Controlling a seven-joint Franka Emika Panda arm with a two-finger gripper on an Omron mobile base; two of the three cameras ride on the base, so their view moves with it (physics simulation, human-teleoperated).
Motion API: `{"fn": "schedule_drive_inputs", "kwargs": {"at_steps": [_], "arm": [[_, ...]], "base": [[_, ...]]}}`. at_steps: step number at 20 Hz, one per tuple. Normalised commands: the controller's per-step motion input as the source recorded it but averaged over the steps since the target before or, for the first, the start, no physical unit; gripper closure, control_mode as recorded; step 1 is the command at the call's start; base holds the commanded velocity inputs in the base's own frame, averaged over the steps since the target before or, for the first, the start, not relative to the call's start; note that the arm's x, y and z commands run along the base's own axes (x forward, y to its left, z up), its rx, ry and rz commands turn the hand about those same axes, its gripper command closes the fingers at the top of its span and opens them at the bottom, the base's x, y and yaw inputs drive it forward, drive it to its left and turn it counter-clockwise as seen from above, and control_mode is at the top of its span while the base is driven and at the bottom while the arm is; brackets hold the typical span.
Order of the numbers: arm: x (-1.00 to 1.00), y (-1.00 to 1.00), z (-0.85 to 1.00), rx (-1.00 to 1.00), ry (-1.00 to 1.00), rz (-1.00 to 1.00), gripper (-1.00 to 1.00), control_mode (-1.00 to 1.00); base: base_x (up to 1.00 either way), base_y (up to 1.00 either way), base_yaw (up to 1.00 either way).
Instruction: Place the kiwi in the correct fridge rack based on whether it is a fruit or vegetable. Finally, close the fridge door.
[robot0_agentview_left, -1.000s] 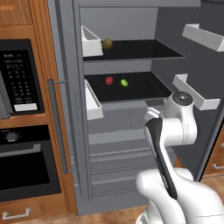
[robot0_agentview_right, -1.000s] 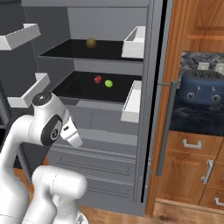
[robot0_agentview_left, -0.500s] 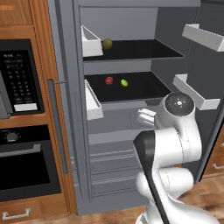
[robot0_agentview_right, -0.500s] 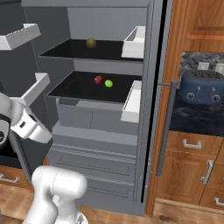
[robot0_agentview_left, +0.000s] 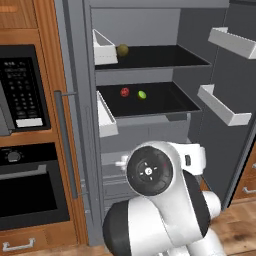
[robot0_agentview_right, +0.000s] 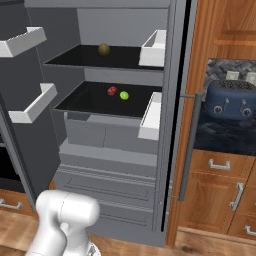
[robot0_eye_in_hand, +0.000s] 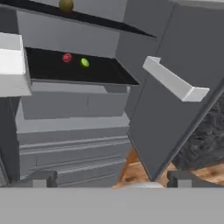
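The kiwi (robot0_agentview_left: 142, 94) is a tiny lime-green ball lying on the fridge rack (robot0_agentview_left: 165, 104), the lower black shelf, just right of a small red ball (robot0_agentview_left: 125, 92). From the other side the kiwi (robot0_agentview_right: 124, 95) rests mid-shelf on the rack (robot0_agentview_right: 85, 102). In the hand view the kiwi (robot0_eye_in_hand: 85, 62) sits far off at the upper left, on the rack (robot0_eye_in_hand: 109, 73). My gripper (robot0_eye_in_hand: 111, 180) is open, with nothing between its fingertips (robot0_eye_in_hand: 40, 179), low in front of the fridge and well away from the kiwi. The fridge door (robot0_agentview_left: 225, 145) stands wide open.
A dull yellow-brown ball (robot0_agentview_left: 122, 49) lies on the upper shelf. White door bins (robot0_agentview_left: 223, 105) jut from the open door (robot0_eye_in_hand: 175, 122). Grey drawers (robot0_agentview_right: 100, 165) fill the fridge's lower part. A blue toaster (robot0_agentview_right: 232, 100) stands on the counter to the right, and a microwave (robot0_agentview_left: 20, 90) and oven are to the left.
The arm has folded down and swung low in front of the fridge, away from the shelves. The kiwi and both other balls lie where they were. The gripper stays open.
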Motion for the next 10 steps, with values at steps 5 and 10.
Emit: {"fn": "schedule_drive_inputs", "kwargs": {"at_steps": [5, 10], "arm": [[-0.1, 0.95, 0.63, -0.43, -0.16, 0.12, -1.0, -1.0], [0.41, 0.98, 0.2, -0.37, -0.11, 0.06, -1.0, -1.0]], "base": [[0.0, 0.0, 0.0], [0.0, 0.0, 0.0]]}}
